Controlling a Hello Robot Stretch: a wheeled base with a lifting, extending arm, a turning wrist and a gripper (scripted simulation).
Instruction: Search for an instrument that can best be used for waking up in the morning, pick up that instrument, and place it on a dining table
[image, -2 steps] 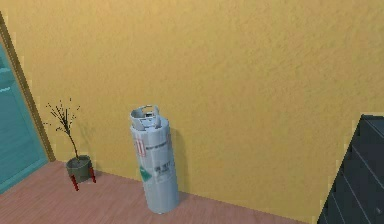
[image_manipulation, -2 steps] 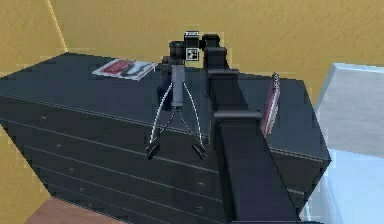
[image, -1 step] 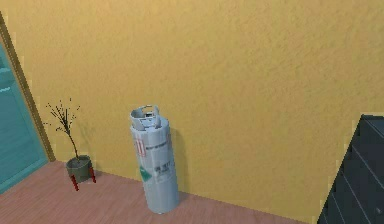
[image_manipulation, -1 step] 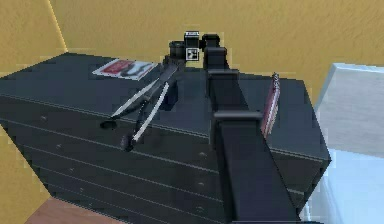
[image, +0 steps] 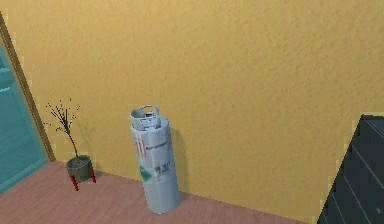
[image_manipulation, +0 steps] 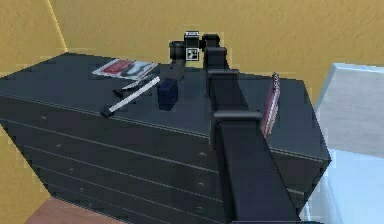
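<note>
Drawers with small knobs on their dark fronts stack down the near face of a broad dresser (image_manipulation: 60, 110), and the arm (image_manipulation: 240, 150), a matte dark square bar, reaches out over its level top. Just right of the arm and nearer than the gripper (image_manipulation: 178, 52), a thin reddish slab (image_manipulation: 270, 105) stands on edge. Nearer than the gripper and a little to its left, a small dark-blue block (image_manipulation: 167, 92) stands upright on the top; its plain shape does not tell whether it is the waking instrument. Left of that block lies a pale slender stick (image_manipulation: 130, 96), and beyond it a flat glossy magazine (image_manipulation: 125, 68) in red, white and blue. The gripper sits near the dresser's far edge; how its jaws stand cannot be told, nor whether it holds anything. Behind it rises a rough yellow wall (image_manipulation: 280, 30). In the forward view, a reddish plank floor (image: 60, 205) bears a grey-white cylinder (image: 155, 165) and a grey pot (image: 78, 165) holding bare twigs, beside a teal door (image: 20, 120).
</note>
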